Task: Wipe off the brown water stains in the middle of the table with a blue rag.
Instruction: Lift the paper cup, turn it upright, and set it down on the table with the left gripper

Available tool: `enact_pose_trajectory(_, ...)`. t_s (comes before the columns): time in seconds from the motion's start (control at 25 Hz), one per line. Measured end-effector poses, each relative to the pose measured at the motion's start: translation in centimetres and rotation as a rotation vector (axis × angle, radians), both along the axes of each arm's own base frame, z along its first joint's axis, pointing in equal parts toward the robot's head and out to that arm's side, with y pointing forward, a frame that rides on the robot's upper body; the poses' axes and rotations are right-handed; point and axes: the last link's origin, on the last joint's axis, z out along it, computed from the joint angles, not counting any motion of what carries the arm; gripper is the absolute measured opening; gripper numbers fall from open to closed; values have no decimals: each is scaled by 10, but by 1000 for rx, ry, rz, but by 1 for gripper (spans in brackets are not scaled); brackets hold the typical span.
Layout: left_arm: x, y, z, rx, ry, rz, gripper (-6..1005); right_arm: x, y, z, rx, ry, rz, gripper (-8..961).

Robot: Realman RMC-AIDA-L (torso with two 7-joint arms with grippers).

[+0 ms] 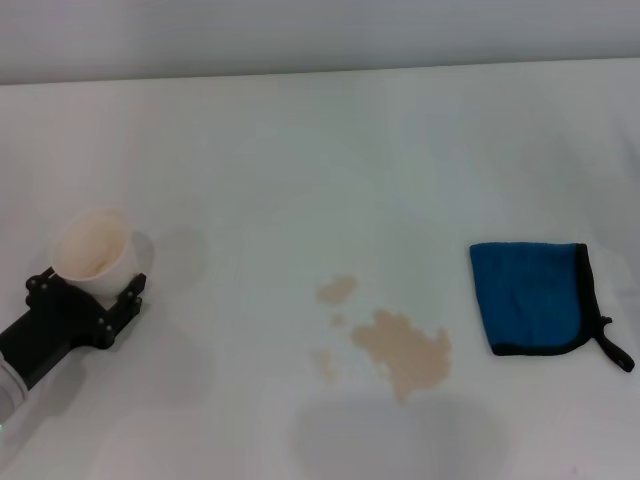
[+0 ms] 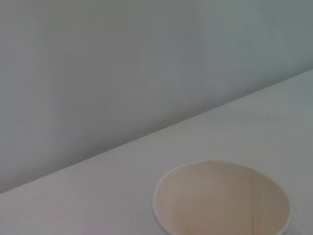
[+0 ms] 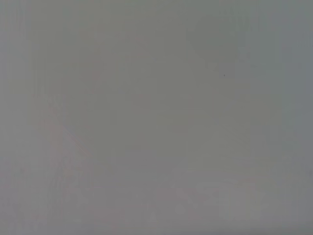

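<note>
No writing, label, brand, number or sign can be read anywhere: the paper cup [image 1: 94, 252], the blue rag [image 1: 527, 297] and the counter [image 1: 320, 150] are all plain.
</note>
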Motion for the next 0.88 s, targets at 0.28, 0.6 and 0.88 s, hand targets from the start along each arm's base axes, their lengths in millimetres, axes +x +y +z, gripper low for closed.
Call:
enact_pose_trajectory(0.28,-2,-5,2,13,-11,5,596,0,0,0,1,0,1,862)
enact_pose_trajectory(0.6,-1,-7,6,34,-30,-1,810,1,-3,1,2,0,-3,858)
enact_pose_trajectory(0.88,-1,-8,8,45,-42,-6,860,1,-3,1,2,0,-2,855)
